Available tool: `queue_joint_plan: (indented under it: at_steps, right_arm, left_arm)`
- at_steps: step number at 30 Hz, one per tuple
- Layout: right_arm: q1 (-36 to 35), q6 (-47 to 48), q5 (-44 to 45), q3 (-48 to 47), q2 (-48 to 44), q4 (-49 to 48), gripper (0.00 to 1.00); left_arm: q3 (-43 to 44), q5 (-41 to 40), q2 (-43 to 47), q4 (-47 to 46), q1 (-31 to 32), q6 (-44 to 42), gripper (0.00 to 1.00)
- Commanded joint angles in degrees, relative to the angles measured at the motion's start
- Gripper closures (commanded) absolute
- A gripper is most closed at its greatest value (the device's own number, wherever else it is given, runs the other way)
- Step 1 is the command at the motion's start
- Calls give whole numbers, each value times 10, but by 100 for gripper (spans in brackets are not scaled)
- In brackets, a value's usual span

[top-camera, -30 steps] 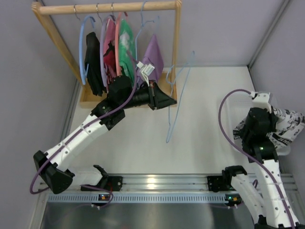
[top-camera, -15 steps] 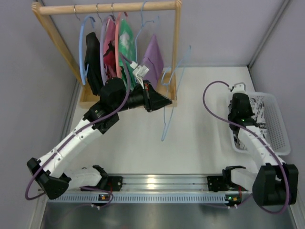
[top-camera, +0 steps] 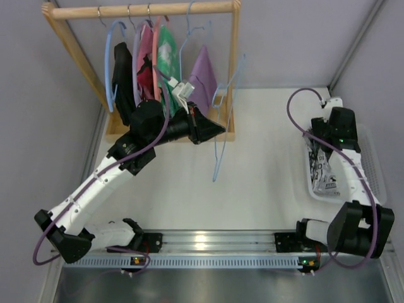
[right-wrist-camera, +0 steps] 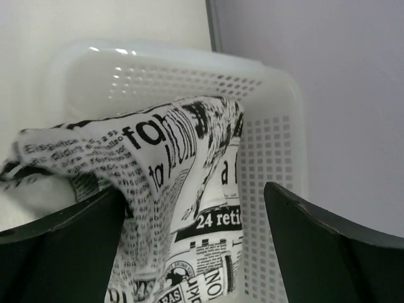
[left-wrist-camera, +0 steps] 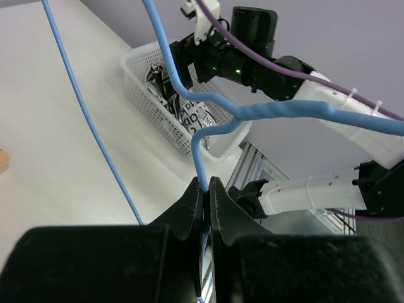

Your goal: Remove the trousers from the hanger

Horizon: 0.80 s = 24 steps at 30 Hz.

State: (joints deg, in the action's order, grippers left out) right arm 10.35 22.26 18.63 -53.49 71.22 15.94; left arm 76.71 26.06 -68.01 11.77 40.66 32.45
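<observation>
Left end effector pinches bare hanger; right end effector, spread wide, hangs over trousers in basket, re-grasp likely next

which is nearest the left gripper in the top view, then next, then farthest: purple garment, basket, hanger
1. hanger: pinched in the left gripper, touching it.
2. purple garment: on the rack, just behind the gripper.
3. basket: far over on the right side.
</observation>
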Motion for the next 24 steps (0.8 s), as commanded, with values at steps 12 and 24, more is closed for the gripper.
queue_joint_plan:
  at_steps: [12,24]
  right_arm:
    - [5,-42,-346,-256,-172,314,5]
    - [-178,-445,-477,-181,-259,120,29]
  left_arm:
    - [63,-51,-38,-20,-4,38,100]
    - [104,-145,-72,-19,10,89,100]
